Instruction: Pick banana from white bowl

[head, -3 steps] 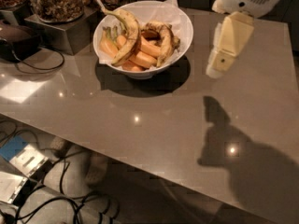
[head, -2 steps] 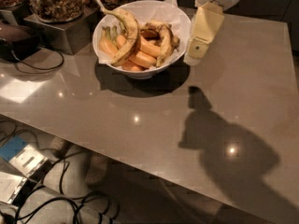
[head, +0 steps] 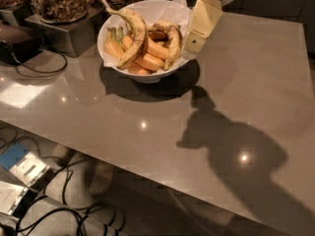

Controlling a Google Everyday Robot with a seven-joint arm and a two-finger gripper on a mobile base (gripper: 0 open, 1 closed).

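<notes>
The white bowl (head: 109,25) stands on the grey table at the back, lined with white paper. The banana (head: 173,42), dull yellow with heavy brown blotches, lies curved on the bowl's right side, joined to a similar mottled one. A long arched yellow banana (head: 134,34) lies across the left side, over smooth orange-yellow bananas (head: 150,50). My gripper (head: 192,44), cream-coloured, hangs down from the top edge at the bowl's right rim, just right of the mottled banana.
The grey table (head: 147,127) has its front edge running diagonally low in view. A jar of nuts on a metal stand (head: 59,14) sits at the back left. A dark device with a cable (head: 19,41) lies at the far left. Cables lie on the floor below.
My gripper has moved left and a little farther back, from over the bare table to the bowl's right rim. Its shadow moved left with it. The bananas have not moved.
</notes>
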